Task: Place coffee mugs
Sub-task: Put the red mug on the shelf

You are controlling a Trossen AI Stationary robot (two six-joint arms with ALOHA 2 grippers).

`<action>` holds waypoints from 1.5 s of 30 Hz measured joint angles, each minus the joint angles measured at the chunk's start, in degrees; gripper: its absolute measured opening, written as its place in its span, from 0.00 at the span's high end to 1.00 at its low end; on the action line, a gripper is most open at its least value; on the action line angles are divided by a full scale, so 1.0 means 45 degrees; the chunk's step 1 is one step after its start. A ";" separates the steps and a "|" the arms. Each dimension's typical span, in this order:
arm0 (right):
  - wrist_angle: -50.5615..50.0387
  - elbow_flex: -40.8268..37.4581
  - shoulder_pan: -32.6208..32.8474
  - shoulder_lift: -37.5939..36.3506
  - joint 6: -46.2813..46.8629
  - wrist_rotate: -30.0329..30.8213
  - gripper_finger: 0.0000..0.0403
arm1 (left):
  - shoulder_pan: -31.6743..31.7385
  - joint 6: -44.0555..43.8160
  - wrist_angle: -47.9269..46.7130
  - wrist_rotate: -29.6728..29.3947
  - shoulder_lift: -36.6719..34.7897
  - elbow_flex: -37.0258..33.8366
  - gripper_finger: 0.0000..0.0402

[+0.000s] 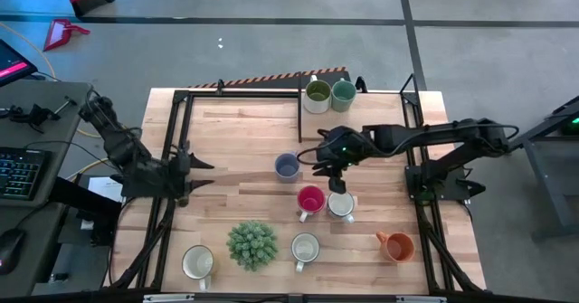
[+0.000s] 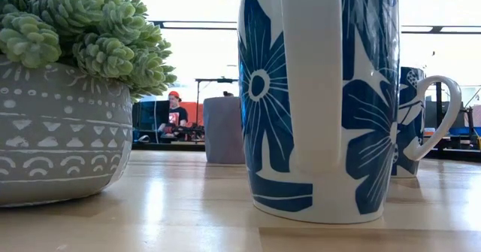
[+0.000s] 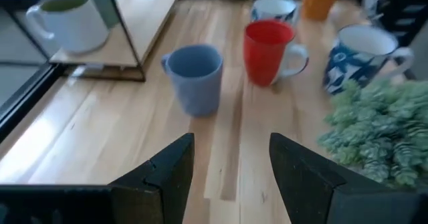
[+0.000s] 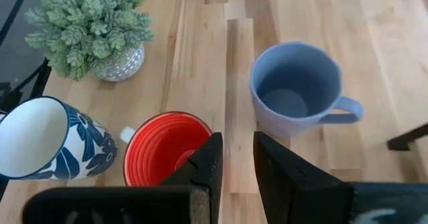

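my right end effector (image 1: 329, 169) hangs over the middle of the bench (image 1: 235, 149), between the blue-grey mug (image 1: 287, 166) and the red mug (image 1: 310, 199). from above the arm hides its fingers. my right wrist camera shows them: a narrow gap, nothing between them, above bare wood just beside the red mug's rim (image 4: 167, 149), with the blue-grey mug (image 4: 297, 87) near.

my left end effector (image 1: 201, 174) waits at the bench's left edge, fingers part open and empty, pointing across at the blue-grey mug (image 3: 195, 77).

only the high view takes in all the mugs: an olive one (image 1: 317, 93) and a teal one (image 1: 343, 91) touching on the raised rack (image 1: 303, 104) at the far edge, a white one (image 1: 341, 204) just beside the red, an orange one (image 1: 396, 245) near the right front, a white one (image 1: 305, 248) and another (image 1: 197, 261) along the front, with the plant (image 1: 251, 244) between them.

the low view shows blue flowers on the front white mug (image 2: 319, 101), and a second flowered mug (image 2: 417, 124) behind it. it also sees a person (image 2: 176, 113) in the room beyond.
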 joint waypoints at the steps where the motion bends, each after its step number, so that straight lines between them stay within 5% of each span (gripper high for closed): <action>1: -0.0008 0.0000 0.0052 0.0093 0.0000 0.0002 0.84 | 0.0102 0.0411 0.0260 0.0136 -0.0373 -0.0151 0.54; 9: 0.0549 0.0000 0.0261 0.0720 0.0006 0.0010 0.84 | 0.2008 0.3096 0.1329 0.3735 -0.1857 -0.0410 0.54; 18: 0.0449 0.0000 0.0593 0.1325 0.0037 0.0034 0.84 | 0.5271 0.5412 0.2260 0.7560 -0.0637 -0.0417 0.54; 34: -0.0437 -0.0010 0.0927 0.1514 0.1336 0.0808 0.83 | 0.7570 0.6379 0.3430 0.9071 -0.0271 -0.0422 0.54; 40: -0.0356 -0.0010 0.0868 0.1514 0.1336 0.1863 0.68 | 0.7912 0.6334 0.4092 0.9042 -0.0266 -0.0422 0.54; 45: -0.0282 -0.0010 0.0777 0.1500 0.1951 0.1309 0.54 | 0.8123 0.5847 0.4201 0.8991 -0.0266 -0.0417 0.54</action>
